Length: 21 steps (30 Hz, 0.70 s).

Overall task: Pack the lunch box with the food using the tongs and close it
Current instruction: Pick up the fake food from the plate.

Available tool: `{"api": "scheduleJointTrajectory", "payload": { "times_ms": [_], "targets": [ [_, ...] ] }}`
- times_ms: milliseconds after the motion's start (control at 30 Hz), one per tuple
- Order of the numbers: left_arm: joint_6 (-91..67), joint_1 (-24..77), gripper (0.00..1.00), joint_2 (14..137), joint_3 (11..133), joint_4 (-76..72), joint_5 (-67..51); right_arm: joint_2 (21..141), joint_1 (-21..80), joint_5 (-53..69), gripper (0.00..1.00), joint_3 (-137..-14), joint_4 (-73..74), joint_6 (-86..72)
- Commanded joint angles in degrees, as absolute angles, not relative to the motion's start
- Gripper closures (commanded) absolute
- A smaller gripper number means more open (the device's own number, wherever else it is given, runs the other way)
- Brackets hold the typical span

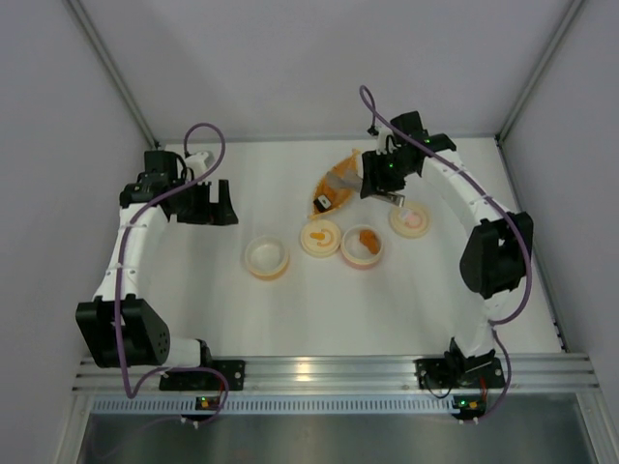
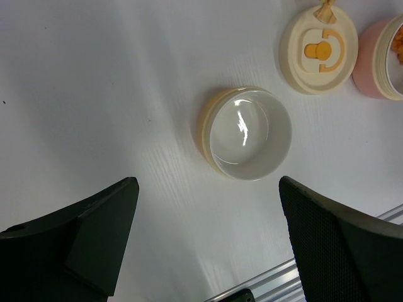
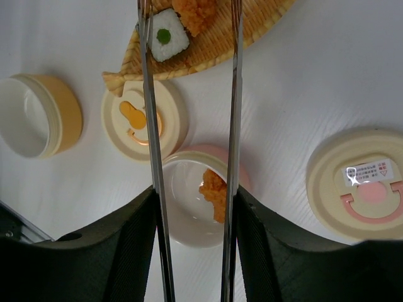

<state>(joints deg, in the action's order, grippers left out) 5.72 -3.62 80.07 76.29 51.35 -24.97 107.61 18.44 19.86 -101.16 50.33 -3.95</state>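
My right gripper (image 3: 195, 196) is part open, holding the slim metal tongs (image 3: 153, 157), one arm against each finger. The tongs' arms stand apart and reach over the woven leaf tray (image 3: 252, 31). Between the tips lie two pieces of food, a black-wrapped rice roll (image 3: 170, 35) close to the left arm and an orange lump (image 3: 195, 11). The lunch box's pink bowl (image 3: 182, 214) holds another orange piece (image 3: 214, 192). In the top view the right gripper (image 1: 379, 181) hangs by the tray (image 1: 338, 174). My left gripper (image 2: 206, 189) stands open above the table, near the yellow bowl (image 2: 249, 133), which holds nothing.
A cream lid with an orange mark (image 1: 321, 238) lies between the yellow bowl (image 1: 266, 258) and the pink bowl (image 1: 363, 245). A second lid with a pink mark (image 1: 410, 220) lies to the right. The metal rail (image 1: 309, 369) runs along the near edge.
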Motion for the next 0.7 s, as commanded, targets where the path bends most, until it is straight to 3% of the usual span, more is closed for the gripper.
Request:
{"api": "scheduleJointTrajectory", "payload": {
  "times_ms": [0,667],
  "targets": [
    [6.2,-3.9,0.02,79.5,75.5,48.7,-25.0,109.4,19.9,18.7,0.52,-104.9,48.9,-8.1],
    [7.2,-4.0,0.02,79.1,72.1,46.9,-23.6,118.1,21.7,19.2,0.51,-111.3,49.7,-9.0]
  ]
}}
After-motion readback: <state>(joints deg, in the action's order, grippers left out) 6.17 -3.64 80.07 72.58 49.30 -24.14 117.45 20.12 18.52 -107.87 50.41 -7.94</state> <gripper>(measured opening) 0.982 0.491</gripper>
